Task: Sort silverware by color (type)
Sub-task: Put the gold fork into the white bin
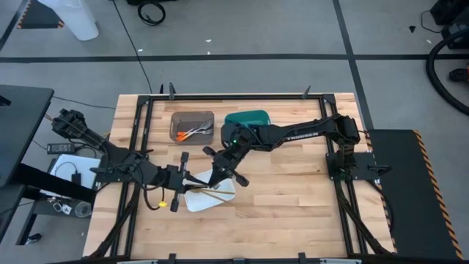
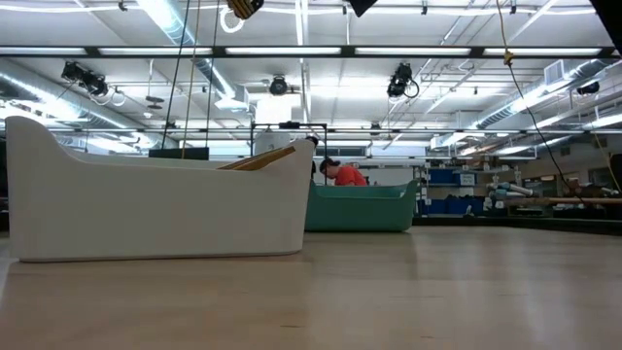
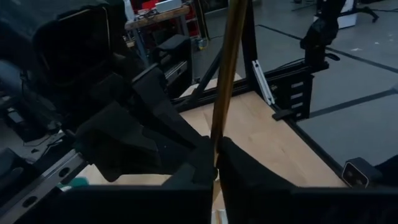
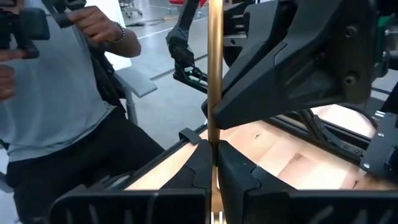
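Both pairs of my fingers are on the same thing: my left fingers [image 3: 249, 180] are pressed together on a slim, gold-tan piece of silverware [image 3: 227, 74], and my right fingers [image 4: 242, 168] pinch that same shaft a little further along, so it bridges the two, lifted high above the white square tray [image 1: 196, 202] near the front of the pale wooden worktop [image 1: 293, 191]. I judge it light and stiff, a narrow smooth handle that will not bend but could easily swivel or slide in a pinch this small. The sensible hold is across the flat of the handle near its middle, squarely between the pads, not out at the tip where it would lever round. With two grips on one thin rod, any pull out of line could twist it free, and I would want one pair to let go cleanly while the other stays firm. Its working end is out of sight, so I cannot tell fork, spoon or knife. More gold-tan pieces [image 1: 212, 189] lie in the tray below. Further back, a grey rectangular bin [image 1: 178, 117] holds orange-handled silverware [image 1: 192, 133], and beside it sits a teal bin [image 1: 249, 116]. The only writing I can make out is white lettering along my right forearm [image 1: 302, 134], which looks like TROSSEN. The silverware, tray and bins show no labels. Beyond the worktop stands a person in a grey shirt [image 4: 56, 106].
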Available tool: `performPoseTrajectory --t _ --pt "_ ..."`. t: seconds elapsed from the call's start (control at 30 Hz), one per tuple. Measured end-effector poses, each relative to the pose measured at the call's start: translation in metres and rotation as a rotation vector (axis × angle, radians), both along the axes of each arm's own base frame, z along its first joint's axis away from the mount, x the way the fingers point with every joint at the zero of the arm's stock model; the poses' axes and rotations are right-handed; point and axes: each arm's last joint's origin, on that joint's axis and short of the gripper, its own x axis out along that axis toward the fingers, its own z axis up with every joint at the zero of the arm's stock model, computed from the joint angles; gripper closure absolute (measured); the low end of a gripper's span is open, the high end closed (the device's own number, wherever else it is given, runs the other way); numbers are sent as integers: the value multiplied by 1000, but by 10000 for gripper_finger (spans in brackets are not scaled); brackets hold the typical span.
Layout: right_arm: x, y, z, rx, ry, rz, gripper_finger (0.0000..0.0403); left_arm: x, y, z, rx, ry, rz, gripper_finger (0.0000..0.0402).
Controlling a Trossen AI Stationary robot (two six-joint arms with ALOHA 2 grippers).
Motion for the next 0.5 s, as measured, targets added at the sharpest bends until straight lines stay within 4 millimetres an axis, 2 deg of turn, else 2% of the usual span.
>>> performPoseTrajectory --t 0.13,0.5 --pt "0 -1 0 13 8 1 387 0 0 1 -2 -15 -2 390" --pt "1 -4 0 18 26 -36 387 7 7 0 -20 -9 15 336"
